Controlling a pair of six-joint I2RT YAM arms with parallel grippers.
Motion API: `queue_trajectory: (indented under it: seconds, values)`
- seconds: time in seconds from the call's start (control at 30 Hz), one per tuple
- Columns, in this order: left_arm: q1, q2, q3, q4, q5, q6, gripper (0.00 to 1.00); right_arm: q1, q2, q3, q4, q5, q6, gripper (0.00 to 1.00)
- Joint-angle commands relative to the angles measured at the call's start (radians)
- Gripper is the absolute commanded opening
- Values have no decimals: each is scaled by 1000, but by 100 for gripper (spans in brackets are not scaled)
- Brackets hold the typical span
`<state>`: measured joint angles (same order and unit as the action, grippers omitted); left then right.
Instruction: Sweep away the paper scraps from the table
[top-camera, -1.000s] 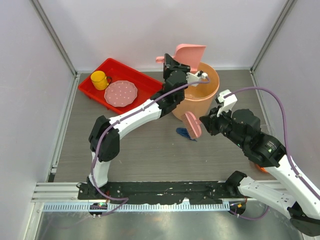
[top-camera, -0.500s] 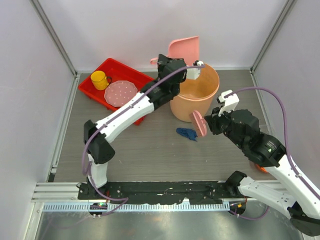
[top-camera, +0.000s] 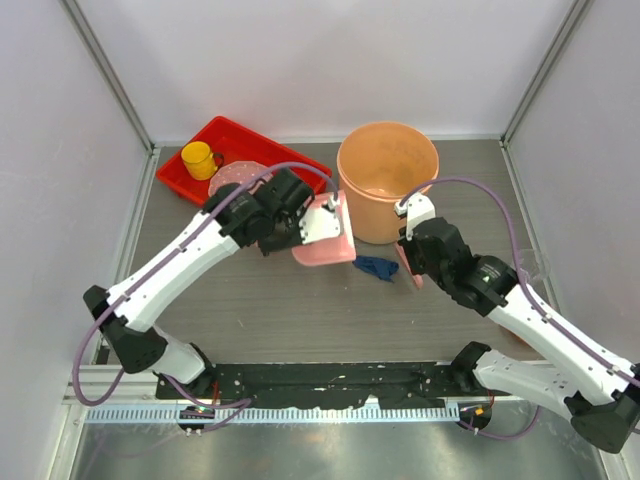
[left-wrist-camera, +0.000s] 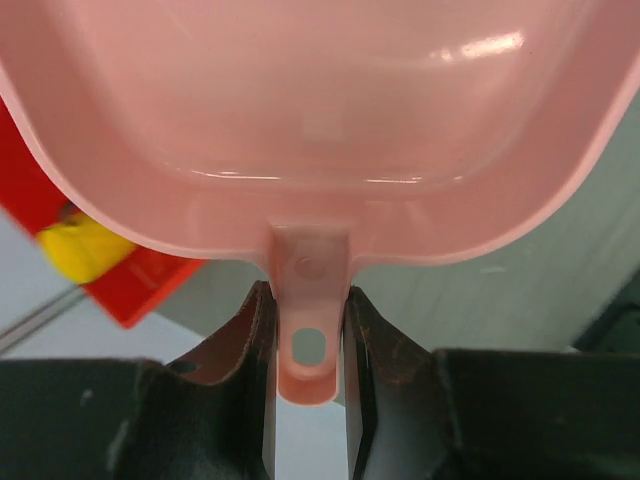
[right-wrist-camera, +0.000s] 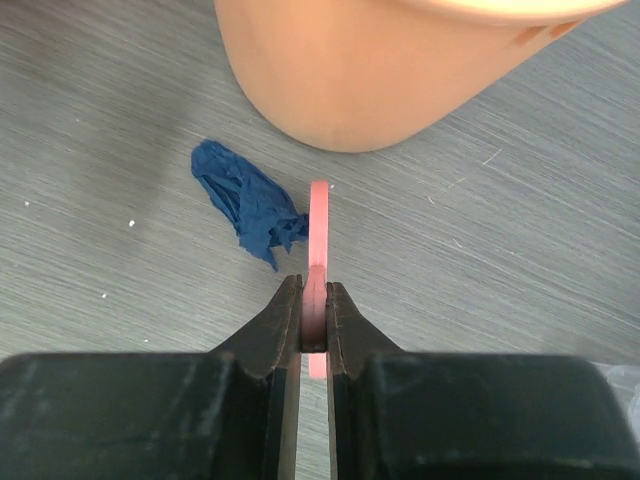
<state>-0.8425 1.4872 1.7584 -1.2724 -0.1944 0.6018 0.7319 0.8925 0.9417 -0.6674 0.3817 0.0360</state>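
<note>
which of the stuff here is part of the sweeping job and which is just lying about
In the job:
- blue paper scrap
- pink dustpan, held by left gripper
- pink brush, held by right gripper
- table
- orange bucket, likely for the scraps

Just lying about:
- red tray
- yellow mug
- dotted plate

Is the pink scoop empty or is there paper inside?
Empty. The dustpan shows only bare pink plastic inside, and the blue paper scrap lies on the table.

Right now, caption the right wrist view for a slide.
Right gripper clamps pink brush beside blue paper scrap, orange bucket behind.
</note>
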Motion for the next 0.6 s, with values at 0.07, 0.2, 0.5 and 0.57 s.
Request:
queue_trajectory:
  seconds: [0.07, 0.2, 0.5, 0.57]
  values:
    - [6, 14, -258, -104, 167, -76, 0, -6, 59, -9, 106, 42, -31, 1]
    - [10, 59, -330, -33, 182, -83, 0, -31, 75, -18, 130, 36, -31, 1]
    - [51, 283, -364, 42, 274, -91, 0, -49, 100, -54, 196, 11, -30, 1]
    - [65, 317, -355, 51, 276, -97, 0, -52, 115, -55, 206, 5, -27, 1]
